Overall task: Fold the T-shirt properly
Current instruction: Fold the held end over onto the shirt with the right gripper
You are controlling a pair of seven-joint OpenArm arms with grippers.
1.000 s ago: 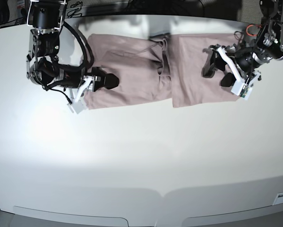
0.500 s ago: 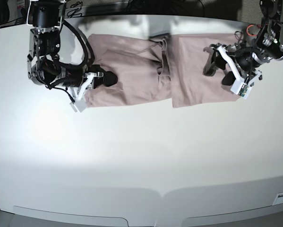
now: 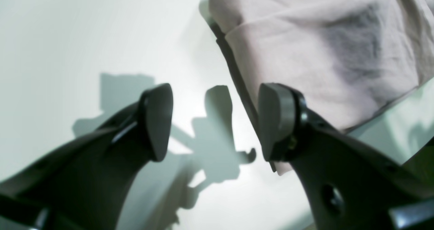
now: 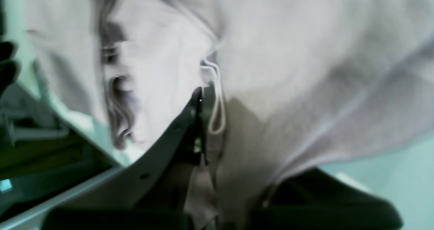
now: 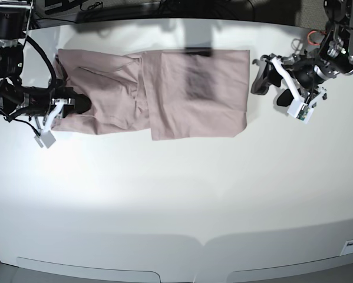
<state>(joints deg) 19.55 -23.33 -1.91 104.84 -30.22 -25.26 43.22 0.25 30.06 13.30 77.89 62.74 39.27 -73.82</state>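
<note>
Right pincer point(image 5: 76, 106) seemingly clamped on T-shirt point(image 5: 182, 94) edge; left pincer point(image 5: 269, 88) spread apart beside it.

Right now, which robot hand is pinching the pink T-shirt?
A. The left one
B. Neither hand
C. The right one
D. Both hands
C. The right gripper is shut on the T-shirt at its end, with cloth bunched between its jaws in the right wrist view, while the left gripper stands open just off the shirt's other edge, over the bare table.
</note>
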